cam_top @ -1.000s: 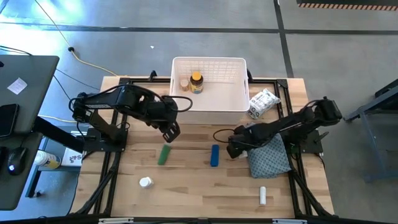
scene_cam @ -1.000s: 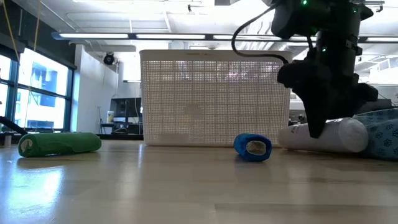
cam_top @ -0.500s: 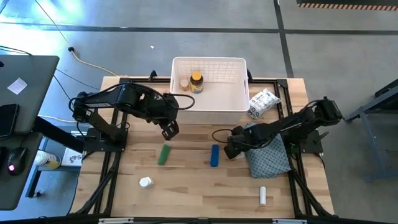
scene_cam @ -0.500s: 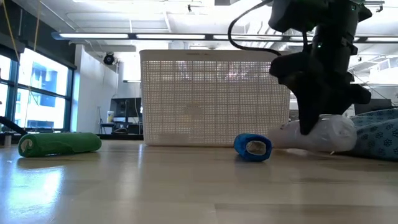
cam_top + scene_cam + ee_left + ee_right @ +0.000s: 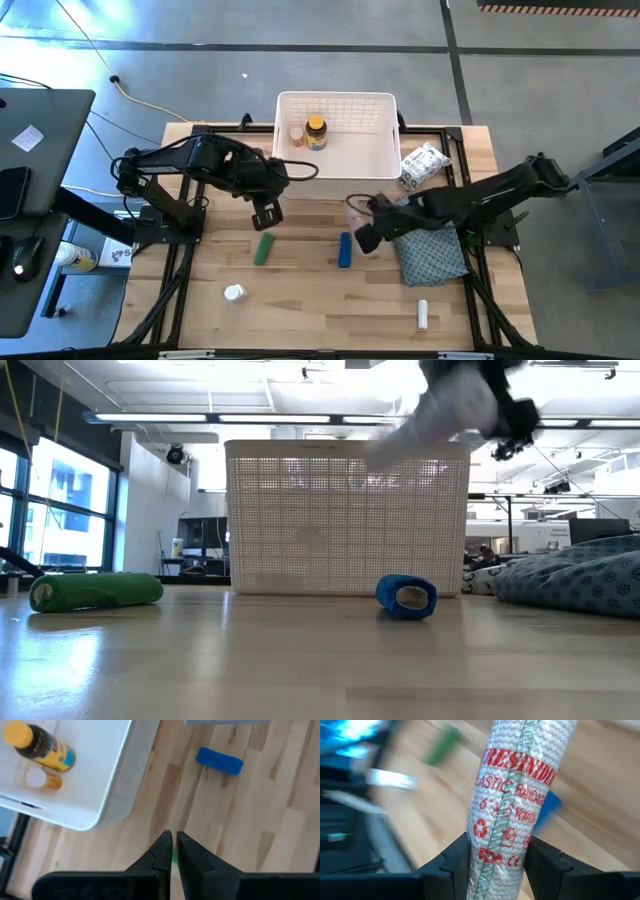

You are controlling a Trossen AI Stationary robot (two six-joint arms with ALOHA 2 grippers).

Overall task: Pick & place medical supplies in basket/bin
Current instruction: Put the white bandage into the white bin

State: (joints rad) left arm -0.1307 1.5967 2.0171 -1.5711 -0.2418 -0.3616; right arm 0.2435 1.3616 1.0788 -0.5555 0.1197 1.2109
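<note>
Two grippers — right gripper jaws grasping bandage roll; left gripper jaws clenched, empty.

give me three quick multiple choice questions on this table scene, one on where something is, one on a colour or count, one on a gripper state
1. Where is the amber bottle?
A. inside the white bin
B. on the patterned cloth
C. beside the green roll

2. How many items lie in the bin?
A. none
B. two
C. five

3. What is the right gripper doing?
A. hanging open
B. gripping the blue roll
C. clamping a wrapped elastic bandage

Answers:
1 A, the high view shows it within the bin's walls.
2 B, only the amber bottle and a small bottle show there.
3 C, the right wrist view shows both fingers pressing the bandage.
</note>
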